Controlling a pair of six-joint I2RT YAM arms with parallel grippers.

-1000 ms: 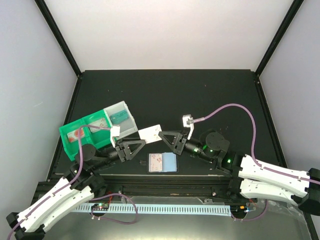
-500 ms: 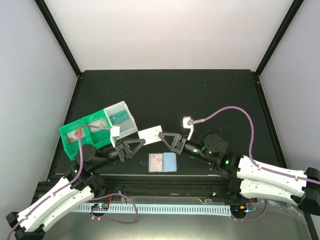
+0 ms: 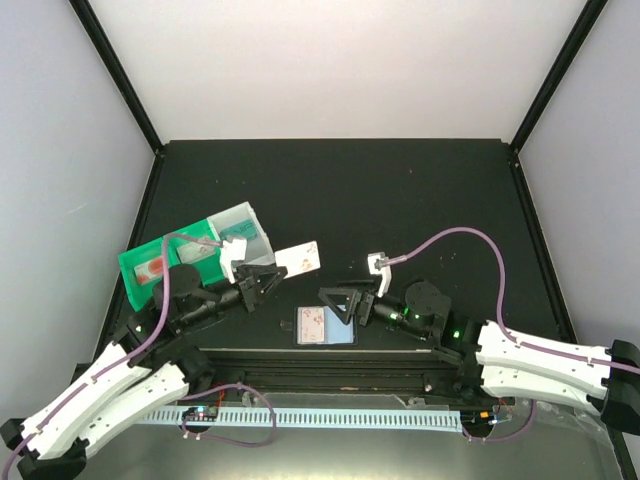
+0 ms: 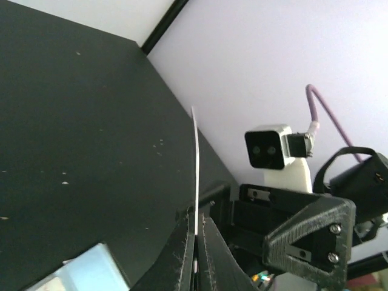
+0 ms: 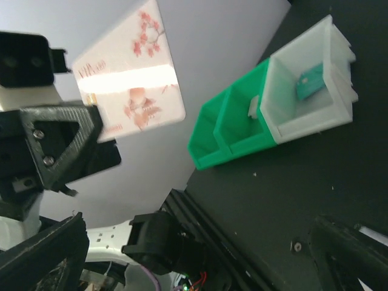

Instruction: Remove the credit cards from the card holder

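The black bench [image 3: 400,190] carries a green-and-clear compartment tray [image 3: 150,262] at its left side; the right wrist view shows a small teal item [image 5: 309,82] lying in the tray's clear end compartment. The left claw [image 3: 268,275] is raised just right of the tray and clenched on the lower edge of a white card [image 3: 298,258] printed with pink blossoms, which is lifted clear of the bench and shows edge-on between the claw's fingers in its own wrist view. The right claw [image 3: 338,300] is released, with its fingers spread wide and nothing between them, just beside the far edge of the card holder [image 3: 326,326]. The card holder lies opened flat near the bench's near edge, between the two arms, with a pink-and-white panel on its left and a pale blue one on its right.
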